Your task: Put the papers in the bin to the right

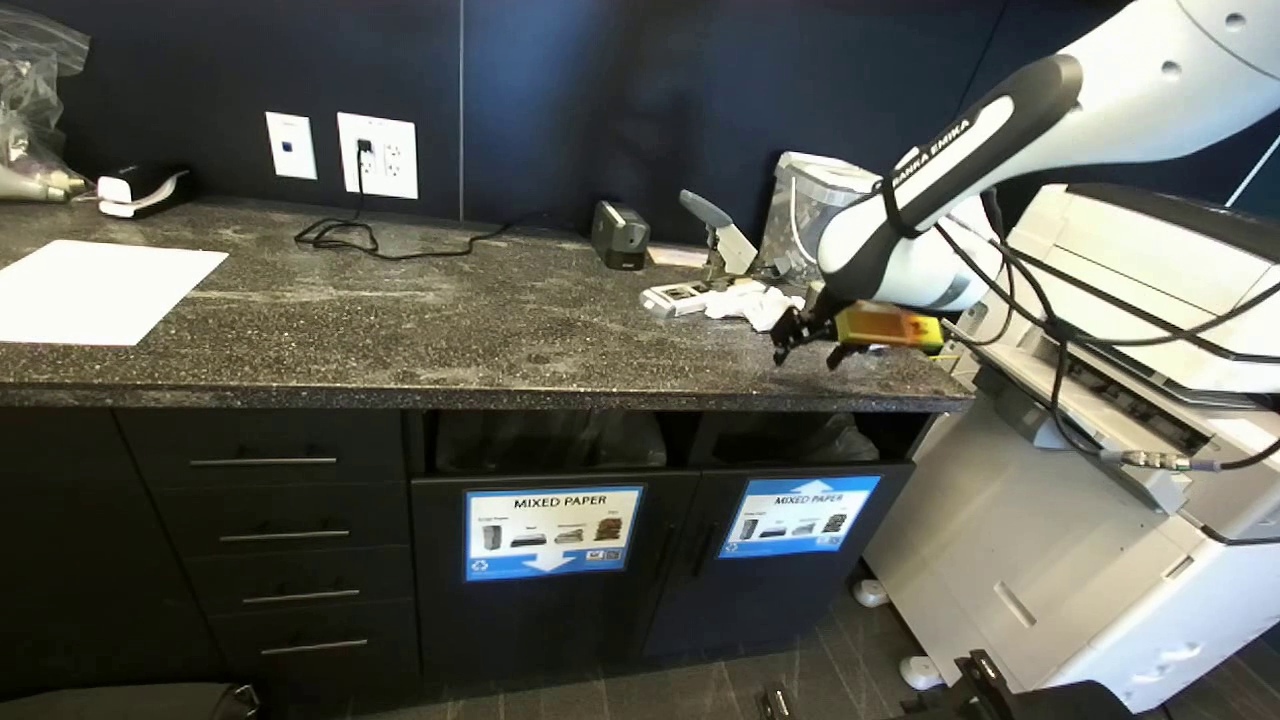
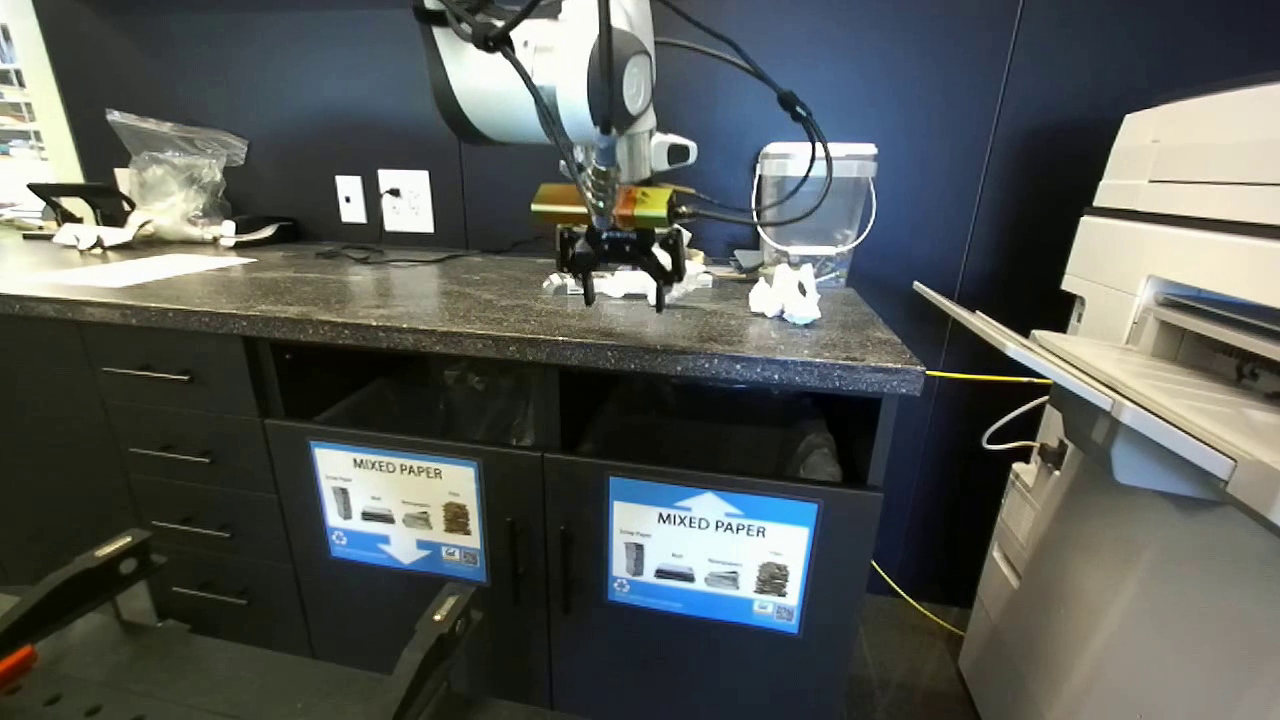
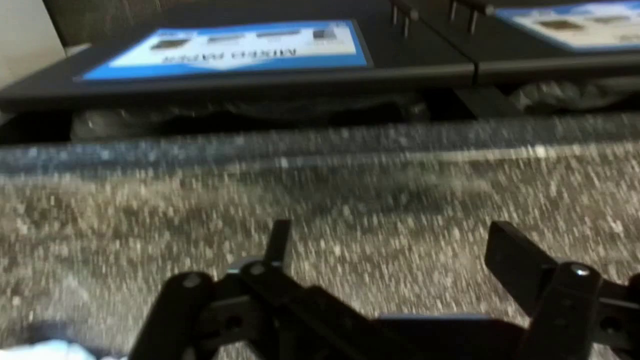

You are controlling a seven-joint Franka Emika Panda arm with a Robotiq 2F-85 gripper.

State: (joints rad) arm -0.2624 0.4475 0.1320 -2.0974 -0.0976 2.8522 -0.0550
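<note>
1. Tool is positioned above the desk, directed downward, in both exterior views. In the wrist view its fingers are seen spread well apart, with the speckled surface visible between them.
2. Papers are found on the desk. In an exterior view, a loose white cluster is seen near the tool, just beside a flat pale item; whether the two touch cannot be told.
3. In an exterior view, a separate wad is seen near the desk's printer end, in front of the bin. More white paper is partly hidden behind the tool.
4. Bin is stood upright at the back of the desk: pale, see-through, white at the rim, fitted with a white handle. In an exterior view it is partly covered by the arm.
5. In the wrist view, a blurred pale patch is cut off at the lower left; it cannot be identified.
6. A sheet is laid flat, well apart from the tool; a clear bag is placed behind it.
7. Printer is stood beside the desk's end. Signs reading MIXED PAPER are fixed below the desk.
</note>
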